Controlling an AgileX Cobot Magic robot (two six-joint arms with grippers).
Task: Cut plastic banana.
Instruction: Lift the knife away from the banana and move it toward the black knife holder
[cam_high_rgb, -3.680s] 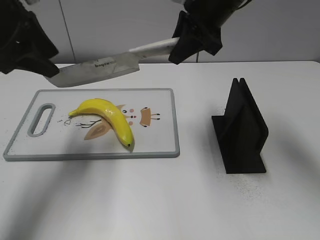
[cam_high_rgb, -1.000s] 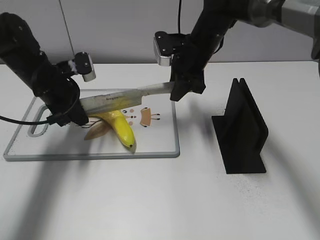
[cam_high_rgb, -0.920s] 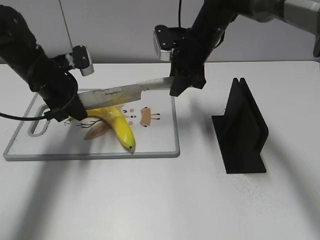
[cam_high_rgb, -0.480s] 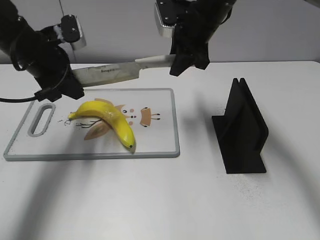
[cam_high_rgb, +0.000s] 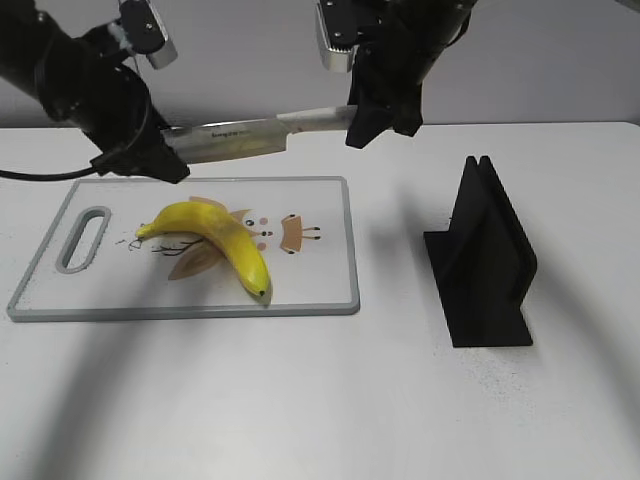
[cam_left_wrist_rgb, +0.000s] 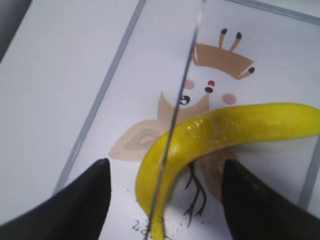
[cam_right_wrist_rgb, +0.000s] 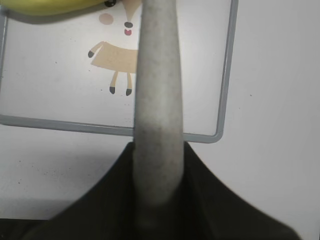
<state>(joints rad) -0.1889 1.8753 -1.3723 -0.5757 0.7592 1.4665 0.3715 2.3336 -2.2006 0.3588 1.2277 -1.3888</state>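
at the upper left of the exterior frame my left claw (cam_high_rgb: 150, 160) stands open around the tip end of the knife (cam_high_rgb: 250, 135). in its wrist view the two fingers (cam_left_wrist_rgb: 75, 205) stand apart at the bottom corners with the blade edge-on between them, not closed on the steel.

below it, left of centre, the banana (cam_high_rgb: 215, 235) lies on the cutting board (cam_high_rgb: 320, 300). its long axis slants from the upper left down toward the lower right, its dark tip near the board's front edge. it looks whole.

the knife hangs level above the board's far edge, clear of the fruit, its length running left to right. seen from the left wrist, the blade (cam_left_wrist_rgb: 175, 120) crosses the banana (cam_left_wrist_rgb: 225, 130) near its bend, roughly square to the curve there. that crossing is what the cut turns on: i judge the fruit sits straight below the blade, so the blade needs to come down.

at upper centre my right claw (cam_high_rgb: 375, 115) is closed around the pale handle (cam_right_wrist_rgb: 155, 100), which fills its wrist view. my left claw is nearer the banana.

at right a black stand (cam_high_rgb: 485, 260) sits well apart from the board.
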